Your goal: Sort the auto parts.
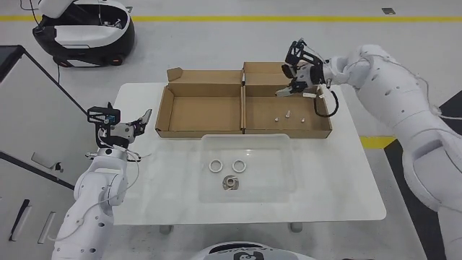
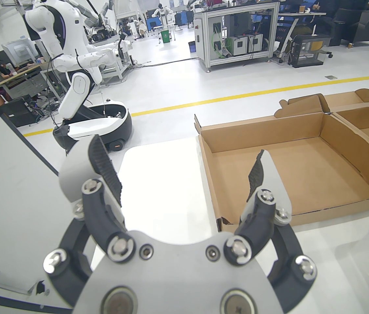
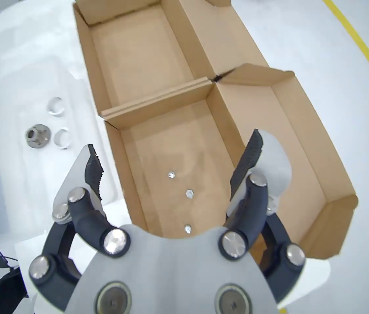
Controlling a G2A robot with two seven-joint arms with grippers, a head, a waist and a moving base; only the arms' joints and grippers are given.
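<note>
Three small silver bolts (image 3: 189,193) lie loose on the floor of the right box (image 1: 263,112), below the right gripper (image 3: 173,140). They sit in a short row, each apart from the others. The right gripper hangs above this box with its jaws spread wide and nothing between them.

Beside the right gripper, toward the other arm, the left box (image 3: 138,53) stands wall to wall with the right box. Both are shallow brown cartons with their flaps folded outward on the far side. The left box's plain floor is fully in sight.

On the robot's side of both boxes, and lower than the right gripper, a clear tray (image 1: 249,137) rests on the white table (image 1: 339,188), just beside the boxes' near walls. It holds two white rings (image 1: 215,165) side by side and, near them but apart, one grey metal flange (image 1: 231,182) with a raised hub.

The left gripper (image 2: 178,151) hovers well above the table's left edge, jaws parted and empty. The left box's near corner is just ahead of one of its fingers (image 2: 259,171). The tray and its parts lie off to its side, well apart from it.
</note>
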